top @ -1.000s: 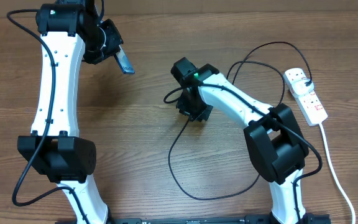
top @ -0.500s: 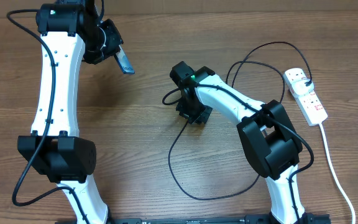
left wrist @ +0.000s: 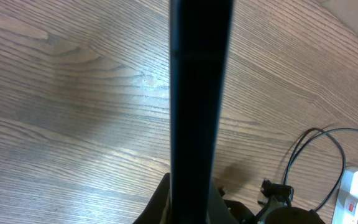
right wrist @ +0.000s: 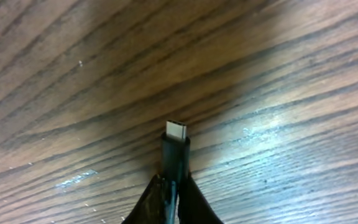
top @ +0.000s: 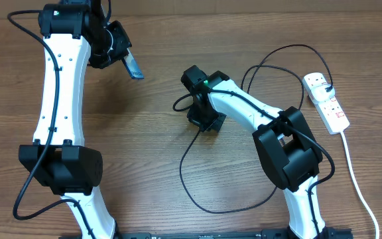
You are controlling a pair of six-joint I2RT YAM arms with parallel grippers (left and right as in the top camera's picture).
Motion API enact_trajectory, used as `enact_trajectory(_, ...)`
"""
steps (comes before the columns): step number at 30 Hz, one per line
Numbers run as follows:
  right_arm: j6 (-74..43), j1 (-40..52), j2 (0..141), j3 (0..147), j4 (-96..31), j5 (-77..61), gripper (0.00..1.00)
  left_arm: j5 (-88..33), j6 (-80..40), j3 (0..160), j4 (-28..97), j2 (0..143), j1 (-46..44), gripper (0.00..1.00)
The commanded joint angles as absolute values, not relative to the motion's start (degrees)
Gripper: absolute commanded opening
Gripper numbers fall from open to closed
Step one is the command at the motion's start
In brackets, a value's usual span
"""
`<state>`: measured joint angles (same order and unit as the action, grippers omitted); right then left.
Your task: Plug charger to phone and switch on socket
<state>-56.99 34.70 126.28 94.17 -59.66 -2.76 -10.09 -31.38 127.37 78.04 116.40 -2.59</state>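
My left gripper [top: 119, 56] is shut on the phone [top: 132, 65] and holds it edge-on above the table at the back left. In the left wrist view the phone [left wrist: 197, 93] is a dark upright bar between the fingers [left wrist: 191, 202]. My right gripper [top: 207, 121] is shut on the charger's connector end; in the right wrist view the silver tip [right wrist: 176, 132] sticks out past the fingers [right wrist: 173, 190] over the wood. The black charger cable [top: 190, 174] loops across the table to its plug [top: 329, 89] in the white socket strip [top: 327, 101] at the right.
The socket's thick white cord [top: 357, 179] runs down the right edge towards the front. The cable loop lies in front of the right arm. The wooden table [top: 144, 153] is bare between the arms.
The right arm has shifted slightly left with the connector in its gripper. The left arm and the phone have not moved.
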Motion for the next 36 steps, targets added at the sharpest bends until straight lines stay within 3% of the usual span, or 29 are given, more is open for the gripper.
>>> enact_trajectory(1,-57.0,35.1,128.9,93.8,-59.6,-2.5,0.08,-11.0,-30.2,128.0,77.8,116.2,-2.7,0.04)
enact_trajectory(12,-54.5,33.9,128.9,93.8,-58.8,-2.8,0.04,-11.1,-30.0,128.0,77.8,116.2,-2.7,0.04)
enact_trajectory(19,-45.9,31.2,128.1,93.9,-56.6,-9.9,0.04,-14.3,-27.2,128.0,76.7,116.2,-2.7,0.04)
enact_trajectory(27,-31.1,28.5,120.4,93.9,-53.4,-21.4,0.04,-34.8,-17.8,128.0,69.8,116.2,-2.6,0.04)
enact_trajectory(36,-17.6,28.5,108.9,93.9,-54.4,-34.7,0.04,-52.9,-17.7,128.0,60.0,116.2,-1.5,0.04)
